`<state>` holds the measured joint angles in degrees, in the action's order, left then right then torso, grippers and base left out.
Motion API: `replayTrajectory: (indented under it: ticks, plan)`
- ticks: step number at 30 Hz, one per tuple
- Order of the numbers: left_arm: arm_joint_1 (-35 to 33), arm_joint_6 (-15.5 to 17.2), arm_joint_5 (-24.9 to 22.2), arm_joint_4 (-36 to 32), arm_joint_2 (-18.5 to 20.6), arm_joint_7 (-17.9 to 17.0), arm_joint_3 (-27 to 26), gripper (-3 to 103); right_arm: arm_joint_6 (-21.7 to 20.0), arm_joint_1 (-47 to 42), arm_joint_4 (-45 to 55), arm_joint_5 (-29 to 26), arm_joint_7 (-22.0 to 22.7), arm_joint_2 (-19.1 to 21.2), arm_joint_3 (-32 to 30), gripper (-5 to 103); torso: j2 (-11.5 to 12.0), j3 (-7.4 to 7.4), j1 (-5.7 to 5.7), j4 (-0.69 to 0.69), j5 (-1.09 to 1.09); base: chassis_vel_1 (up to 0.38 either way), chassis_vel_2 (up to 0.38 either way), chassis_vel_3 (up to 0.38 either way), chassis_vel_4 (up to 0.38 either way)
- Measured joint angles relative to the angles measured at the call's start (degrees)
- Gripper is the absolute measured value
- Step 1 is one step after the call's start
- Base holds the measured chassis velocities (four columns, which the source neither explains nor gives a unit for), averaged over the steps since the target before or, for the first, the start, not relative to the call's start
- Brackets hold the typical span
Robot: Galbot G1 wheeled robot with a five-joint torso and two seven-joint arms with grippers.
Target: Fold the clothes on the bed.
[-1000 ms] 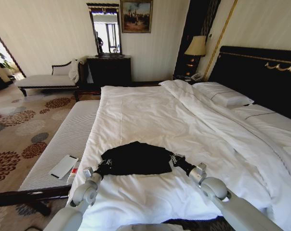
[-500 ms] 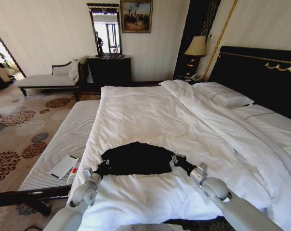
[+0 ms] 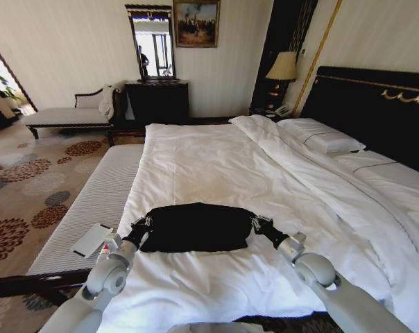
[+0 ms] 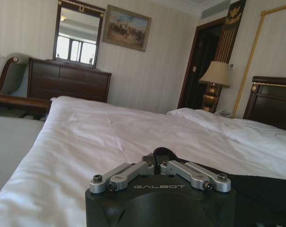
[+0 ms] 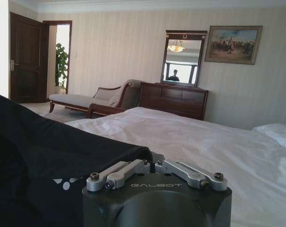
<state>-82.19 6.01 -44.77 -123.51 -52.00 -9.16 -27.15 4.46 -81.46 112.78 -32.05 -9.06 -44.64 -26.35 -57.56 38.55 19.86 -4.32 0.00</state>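
1. You had the black T-shirt point(image 3: 194, 227) lying near the foot end of the bed point(image 3: 216, 166), spread flat in a wide, rounded band on the white duvet point(image 3: 265, 180).
2. Your left tool point(image 3: 141, 229) sat at the shirt's left edge, its fingers drawn together on the dark cloth; in the left wrist view the tool point(image 4: 158, 163) was pressed together, with black fabric point(image 4: 261, 194) running off beside it.
3. Your right tool point(image 3: 256, 225) sat at the shirt's right edge, likewise pinching the cloth; in the right wrist view the tool point(image 5: 155, 163) was closed on a fold of the shirt point(image 5: 48, 151), which rose in a dark drape beside it, a few white printed marks showing low on the fabric.
4. Both arms reached in from the long side of the bed, one at each end of the shirt, with the garment stretched between them.
5. Beyond the shirt, toward the dark headboard point(image 3: 376, 111), the duvet was turned back in a long ridge and the pillows point(image 3: 320, 135) lay against the headboard.
6. To the left of the bed stood a pale striped bench point(image 3: 91, 201) with a flat white device point(image 3: 91, 240) resting on it, near the left arm.
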Motion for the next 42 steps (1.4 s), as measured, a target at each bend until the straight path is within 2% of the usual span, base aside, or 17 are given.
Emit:
replayTrajectory:
  ticks: [6,11,12,15,16,21,27,30,40,42]
  plan:
    - [-0.56,0.53,-1.86,-6.65,3.96,-0.15,-4.22,0,0.17,-1.14,4.03,-0.47,0.20,1.28,-3.46,0,0.00,0.00,0.00,0.00,0.01,0.000,0.000,0.000,0.000]
    - [-0.19,1.67,-7.95,-13.31,9.23,-1.06,-11.05,0,-0.31,-1.39,9.22,-2.35,1.72,3.33,-6.31,0,0.00,0.00,0.00,0.00,0.00,0.000,0.000,0.000,0.000]
    - [-0.19,1.67,-7.95,-13.31,9.23,-1.06,-11.05,0,-0.31,-1.39,9.22,-2.35,1.72,3.33,-6.31,0,0.00,0.00,0.00,0.00,0.00,0.000,0.000,0.000,0.000]
    - [0.40,2.41,-12.55,-16.32,12.40,-2.43,-15.60,0,-1.19,-1.04,12.15,-5.11,3.86,4.50,-8.09,0,0.00,0.00,0.00,0.01,0.01,0.000,0.000,0.000,0.000]
    - [0.40,2.41,-12.55,-16.32,12.40,-2.43,-15.60,0,-1.19,-1.04,12.15,-5.11,3.86,4.50,-8.09,0,0.00,0.00,0.00,0.01,0.01,0.000,0.000,0.000,0.000]
    - [0.95,2.87,-18.49,-19.96,15.22,-3.95,-19.73,0,-2.20,-1.47,16.70,-11.21,5.72,6.83,-14.20,0,0.00,0.00,0.00,0.01,0.01,0.000,0.000,0.000,0.000]
    - [1.06,3.02,-21.32,-20.24,16.40,-4.20,-22.03,0,-2.80,-3.85,20.61,-16.05,6.66,8.85,-21.66,0,0.00,0.00,0.00,0.00,-0.01,0.000,0.000,0.000,0.000]
    - [1.07,3.04,-24.86,-20.17,16.81,-4.22,-25.79,0,-2.81,-8.01,23.94,-18.68,6.81,9.66,-28.29,0,0.00,0.00,0.00,-0.01,-0.01,0.000,0.000,0.000,0.000]
    - [0.54,2.50,-31.95,-19.98,18.58,-3.61,-34.97,0,-3.20,-14.40,30.61,-22.98,8.24,8.64,-39.11,0,-0.01,0.00,0.00,0.01,-0.01,0.000,0.000,0.000,0.000]
    - [0.96,2.39,-34.08,-19.95,20.19,-3.71,-38.16,0,-3.67,-16.72,30.91,-25.11,8.77,7.79,-43.69,0,-0.01,0.00,0.00,0.01,0.00,0.000,0.000,0.000,0.000]
